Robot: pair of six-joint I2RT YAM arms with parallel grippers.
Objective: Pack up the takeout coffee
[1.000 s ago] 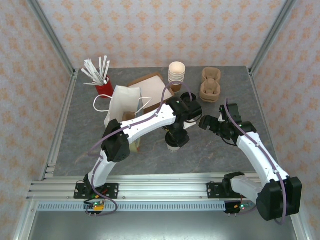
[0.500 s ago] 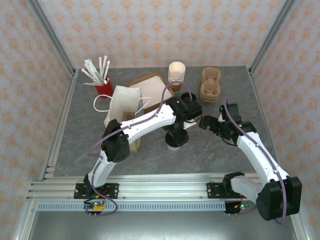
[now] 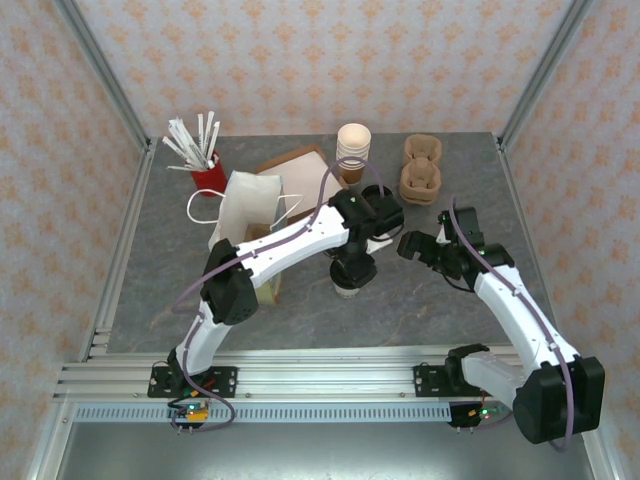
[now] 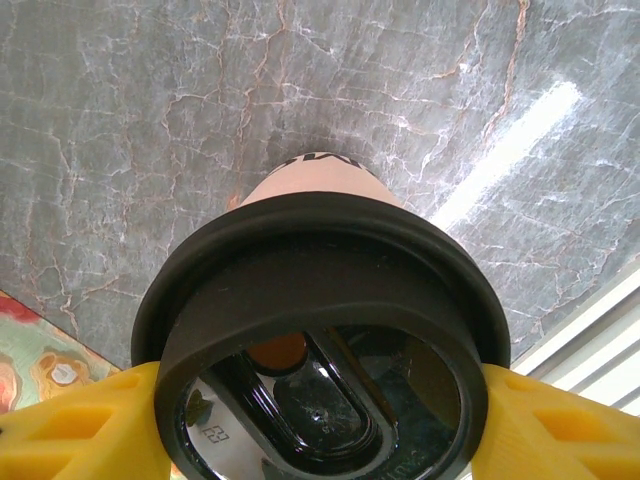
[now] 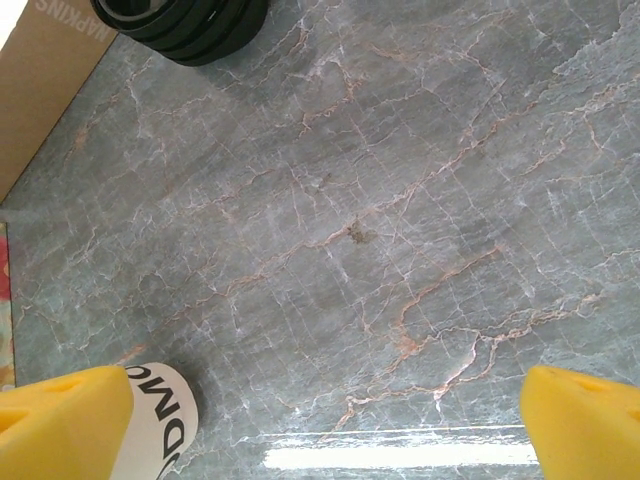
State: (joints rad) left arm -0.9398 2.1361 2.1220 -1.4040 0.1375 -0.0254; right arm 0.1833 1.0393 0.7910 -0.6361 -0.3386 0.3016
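Observation:
The takeout coffee [image 4: 320, 260] is a cream cup under a round black lid, seen from above in the left wrist view. My left gripper [image 4: 320, 420] is shut on the lid, one yellow finger [image 4: 80, 425] pressing each side. From the top view the cup [image 3: 347, 288] sits mid-table under the left gripper [image 3: 352, 268]. I cannot tell whether it rests on the table. My right gripper [image 3: 412, 247] is open just to the right over bare table. In its wrist view its yellow fingertips [image 5: 65, 415] stand wide apart, with the cup's cream side [image 5: 158, 420] beside the left one.
A white paper bag [image 3: 245, 205] with handles lies left of the cup, and a cardboard box [image 3: 300, 170] is behind it. Loose black lids [image 3: 380, 205] and a stack of cream cups [image 3: 353, 150] are at the back. Pulp carriers [image 3: 421, 168] sit back right, and a red holder of sticks [image 3: 205, 160] back left.
My left gripper has closed in on the lid and drifted slightly toward the back with the cup. The right arm has stayed put.

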